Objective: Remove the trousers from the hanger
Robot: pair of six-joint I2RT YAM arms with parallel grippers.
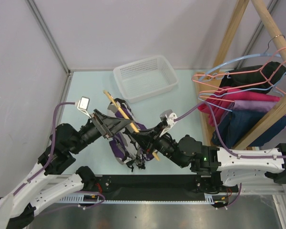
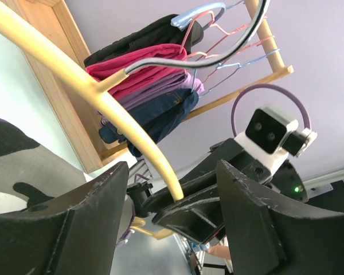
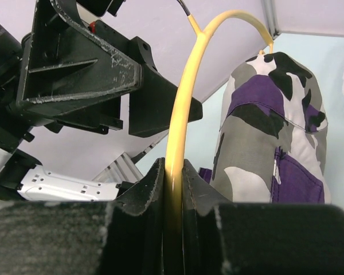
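Hanging limp, soft purple-camouflage trousers (image 3: pixel 264 132) are best pinched mid-cloth; thin yellow hanger (image 3: pixel 186 74) is clamped by right pincer (image 3: pixel 172 167), left pincer (image 2: pixel 173 172) spread.

Left arm (image 1: pixel 43 171) and right arm (image 1: pixel 248 160) angle inward, left jaws spread, right jaws gripping the hanger (image 3: pixel 180 114).

trousers (image 3: pixel 264 132): purple, black, white camouflage blotches | hanger (image 3: pixel 180 114): yellow | basket (image 1: pixel 152 89): white

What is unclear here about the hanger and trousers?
Top view: how the trousers attach to the hanger, hidden under left hand and right hand.
Left wrist view: the hanger's hook, cut off by the top edge.
Right wrist view: the hanger's lower part, hidden inside the right hand.
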